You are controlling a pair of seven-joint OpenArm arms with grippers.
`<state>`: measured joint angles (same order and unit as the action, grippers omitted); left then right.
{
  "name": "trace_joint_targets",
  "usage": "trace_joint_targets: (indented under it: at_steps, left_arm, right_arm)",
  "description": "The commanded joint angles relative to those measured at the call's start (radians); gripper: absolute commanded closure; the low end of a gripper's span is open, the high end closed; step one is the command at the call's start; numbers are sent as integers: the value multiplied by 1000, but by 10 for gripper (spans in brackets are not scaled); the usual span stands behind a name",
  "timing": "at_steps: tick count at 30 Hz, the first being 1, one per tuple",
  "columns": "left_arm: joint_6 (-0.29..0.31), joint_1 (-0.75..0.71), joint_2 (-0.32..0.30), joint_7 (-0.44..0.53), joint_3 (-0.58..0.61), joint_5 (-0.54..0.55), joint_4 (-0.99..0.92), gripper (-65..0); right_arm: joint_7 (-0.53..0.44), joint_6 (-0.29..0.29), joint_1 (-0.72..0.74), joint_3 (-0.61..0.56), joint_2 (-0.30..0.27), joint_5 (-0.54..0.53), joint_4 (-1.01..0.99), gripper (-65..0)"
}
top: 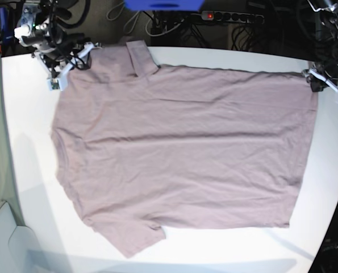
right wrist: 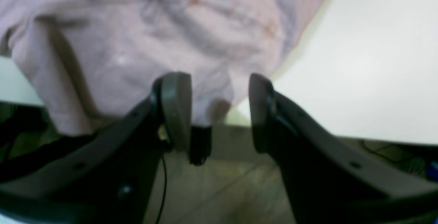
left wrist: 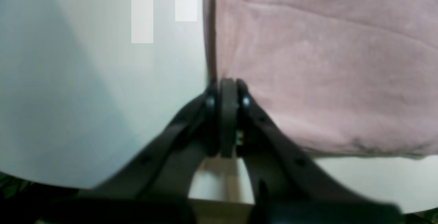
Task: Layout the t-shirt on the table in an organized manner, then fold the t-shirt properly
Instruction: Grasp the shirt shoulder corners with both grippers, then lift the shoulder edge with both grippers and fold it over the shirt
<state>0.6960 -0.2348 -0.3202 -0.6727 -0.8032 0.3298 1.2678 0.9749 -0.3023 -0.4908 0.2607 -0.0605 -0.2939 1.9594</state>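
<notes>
Left wrist: fingers (left wrist: 228, 90) pinched at t-shirt (left wrist: 325, 73) edge.

Premises are presenting as a robotics lab or test bench: a white table (top: 328, 170) is serving as the work surface, two camera-carrying arms are working at its far corners, and a power strip (top: 231, 17) with tangled cables (top: 157, 23) is lying behind it

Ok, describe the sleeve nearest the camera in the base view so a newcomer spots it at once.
Start from the white table, which the mauve t-shirt largely covers, spread flat. Follow the shirt's left part down to its near edge: the sleeve juts out there towards the table's front. Unlike the far sleeve, it lies flat with no robot hand nearby.
</notes>
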Motion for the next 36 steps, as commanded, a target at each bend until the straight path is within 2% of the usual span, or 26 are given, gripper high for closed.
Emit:
trace_joint_targets:
  at_steps: [1, 10, 17, 20, 23, 24, 36]
  left_arm:
    - [2, -7, -10, -35, 1, -24, 5, -2]
    - [2, -7, -9, -35, -2, -24, 6, -2]
    - [2, -7, -9, -37, -3, -24, 6, -2]
    - [2, -8, -9, -37, -5, -22, 6, -2]
    - [2, -8, -9, -37, -5, -22, 6, -2]
    - [2, -8, -9, -37, -5, -21, 6, -2]
    - [2, -36, -9, -37, -6, -16, 122, -2]
  right_arm:
    - [-12, -8, 1, 2, -5, -6, -4, -280]
    - [-17, -8, 20, 1, -3, -6, -104, -280]
    - [-11, -8, 14, -94, -5, -6, -104, -271]
    - [-11, -8, 7, -126, -8, -6, -104, -194]
    - [-11, -8, 5, -125, -5, -6, -104, -33]
    - [-7, -8, 5, -128, -5, -6, -104, 0]
    - [-7, -8, 16, -123, -34, -5, -81, 0]
